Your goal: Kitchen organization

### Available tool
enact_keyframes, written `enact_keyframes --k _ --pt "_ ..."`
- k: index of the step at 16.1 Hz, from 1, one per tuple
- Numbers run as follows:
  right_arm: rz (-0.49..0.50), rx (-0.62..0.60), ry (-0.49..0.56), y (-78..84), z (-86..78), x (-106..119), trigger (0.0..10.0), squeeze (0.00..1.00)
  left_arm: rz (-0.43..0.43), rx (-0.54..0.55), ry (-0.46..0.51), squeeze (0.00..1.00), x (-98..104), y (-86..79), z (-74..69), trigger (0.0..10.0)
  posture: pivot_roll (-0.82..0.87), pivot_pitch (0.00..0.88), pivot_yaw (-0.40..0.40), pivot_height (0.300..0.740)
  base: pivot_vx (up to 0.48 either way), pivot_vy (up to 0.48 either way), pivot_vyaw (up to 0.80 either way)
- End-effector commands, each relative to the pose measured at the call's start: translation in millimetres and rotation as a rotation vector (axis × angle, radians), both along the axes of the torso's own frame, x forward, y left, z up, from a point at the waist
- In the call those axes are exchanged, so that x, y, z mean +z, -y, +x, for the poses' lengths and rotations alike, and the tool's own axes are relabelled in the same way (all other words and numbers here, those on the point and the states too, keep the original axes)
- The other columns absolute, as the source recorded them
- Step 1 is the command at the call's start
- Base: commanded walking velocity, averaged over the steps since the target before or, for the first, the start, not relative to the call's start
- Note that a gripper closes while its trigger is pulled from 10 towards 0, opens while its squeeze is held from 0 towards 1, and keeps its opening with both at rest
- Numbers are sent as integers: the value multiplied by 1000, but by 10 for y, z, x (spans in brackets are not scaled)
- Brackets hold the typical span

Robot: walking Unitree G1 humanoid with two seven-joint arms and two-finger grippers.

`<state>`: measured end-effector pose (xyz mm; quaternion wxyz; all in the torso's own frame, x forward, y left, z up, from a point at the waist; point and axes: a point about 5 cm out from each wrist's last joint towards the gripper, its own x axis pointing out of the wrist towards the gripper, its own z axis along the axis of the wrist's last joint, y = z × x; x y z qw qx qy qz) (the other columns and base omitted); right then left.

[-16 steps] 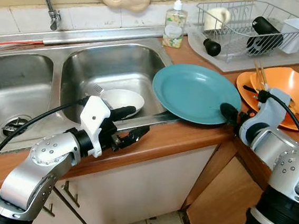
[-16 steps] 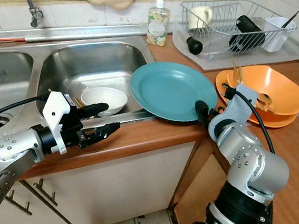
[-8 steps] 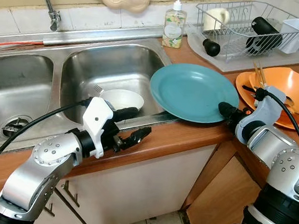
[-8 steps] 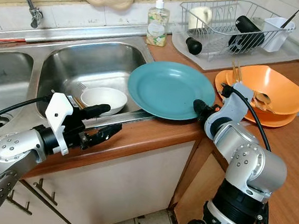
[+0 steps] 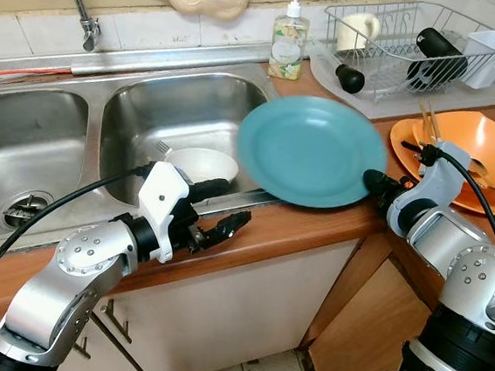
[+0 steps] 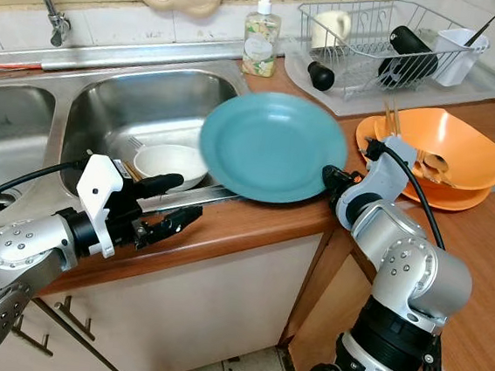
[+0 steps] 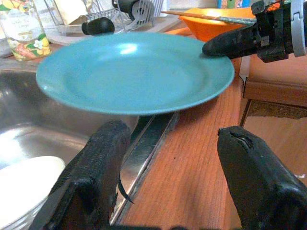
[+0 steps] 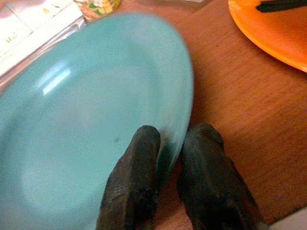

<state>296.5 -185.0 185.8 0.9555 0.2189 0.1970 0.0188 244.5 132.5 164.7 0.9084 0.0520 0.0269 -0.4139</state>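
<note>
Right gripper (image 8: 165,158), fingers pinching the rim of the round teal plate (image 5: 310,152) at frame centre, seems mid-transfer toward the steel sink (image 5: 185,109); left gripper (image 5: 221,209) waits open lower left.

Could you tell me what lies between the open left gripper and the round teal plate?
In the left wrist view, bare wooden counter and the sink's steel rim separate the left gripper from the round teal plate.

The plate (image 5: 310,151) is overhanging the right sink basin (image 5: 162,116) and the counter (image 5: 332,222). A bowl (image 5: 199,162) is sitting in that basin, left of the plate. The soap bottle (image 5: 289,35) and dish rack (image 5: 416,44) are standing behind; stacked dishes (image 5: 478,159) are lying right.
</note>
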Motion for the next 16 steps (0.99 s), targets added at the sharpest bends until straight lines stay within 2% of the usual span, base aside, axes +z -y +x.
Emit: enact_keyframes --k 1,8,11,12,13,14,15,16 --pt "23 11 18 -27 17 32 0 0 16 -11 12 0 29 28 5 10000 -16 0 53 740 0 0 0" --pt "68 -1 95 -23 63 169 0 0 13 5 12 0 22 21 22 10000 -18 0 53 740 0 0 0" --pt "118 -18 126 -26 83 217 0 0 11 29 22 0 27 7 62 10000 -18 0 55 740 0 0 0" --pt "134 -17 142 -30 89 243 0 0 -2 49 24 0 41 -2 89 10000 -18 0 55 740 0 0 0" --pt "153 11 199 -60 94 324 0 0 -56 89 3 0 63 -20 146 10000 -19 0 58 740 0 0 0" --pt "162 36 242 -91 92 383 0 0 -103 105 -22 322 72 -27 178 10000 -19 0 60 740 0 0 0" --pt "177 47 273 -113 89 427 0 0 -134 114 -36 1000 79 -32 199 10000 -19 0 61 740 0 0 0" --pt "188 52 306 -127 88 472 0 0 -164 119 -47 1000 80 -34 222 10000 -20 0 64 740 0 0 0"
